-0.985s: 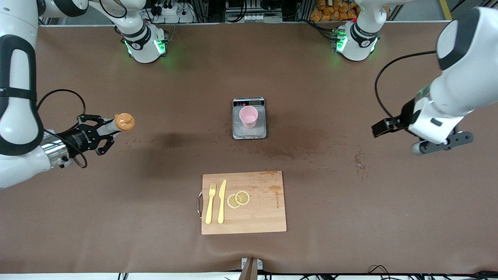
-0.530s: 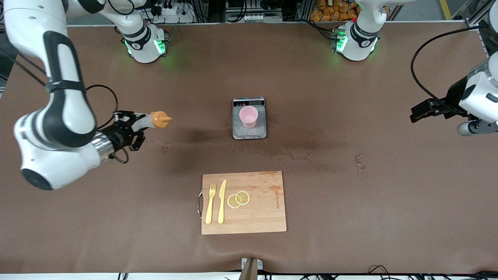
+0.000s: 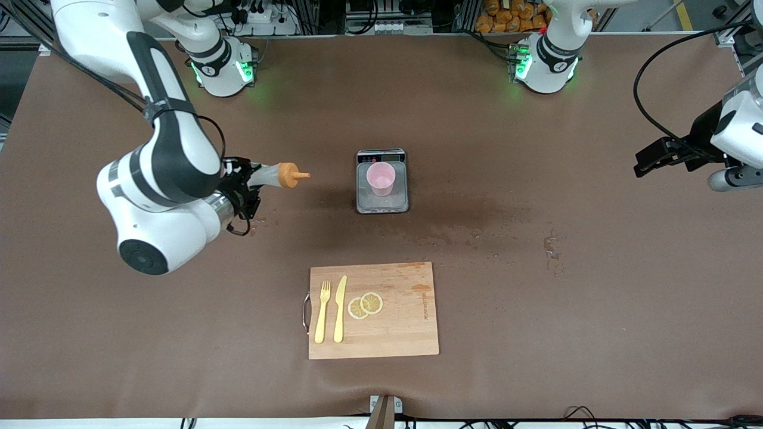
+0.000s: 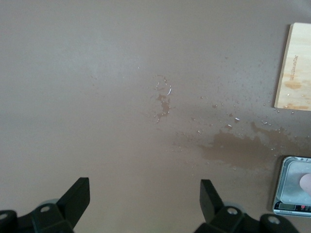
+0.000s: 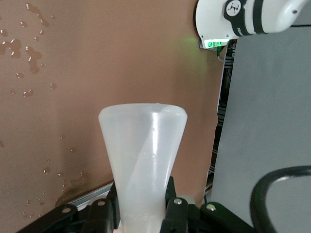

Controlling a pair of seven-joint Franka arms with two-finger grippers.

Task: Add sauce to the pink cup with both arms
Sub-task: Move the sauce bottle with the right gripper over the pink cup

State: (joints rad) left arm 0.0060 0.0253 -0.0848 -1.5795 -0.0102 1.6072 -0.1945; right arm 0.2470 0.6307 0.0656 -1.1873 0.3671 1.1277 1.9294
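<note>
Jaws of the right gripper (image 3: 253,179) clenched on the sauce (image 3: 275,176), bottle tipped sideways in the air, orange nozzle aimed at 3 o'clock toward the pink cup (image 3: 380,178). Cup sits on the scale (image 3: 382,204) mid-table, looks empty; judged: carry not finished, pour not started. Cutting board (image 3: 393,333) with fork (image 3: 322,311), knife (image 3: 340,308), lemon slices (image 3: 365,304) at 6 o'clock of the cup, well apart, nothing blocking.

Left wrist view: left gripper (image 4: 145,199) jaws released, empty, over bare table (image 4: 97,97), waiting; wet stain (image 4: 237,150), scale corner nearby.

Right wrist view: sauce bottle base fills the frame, clamped; droplets (image 5: 24,46) on table.
</note>
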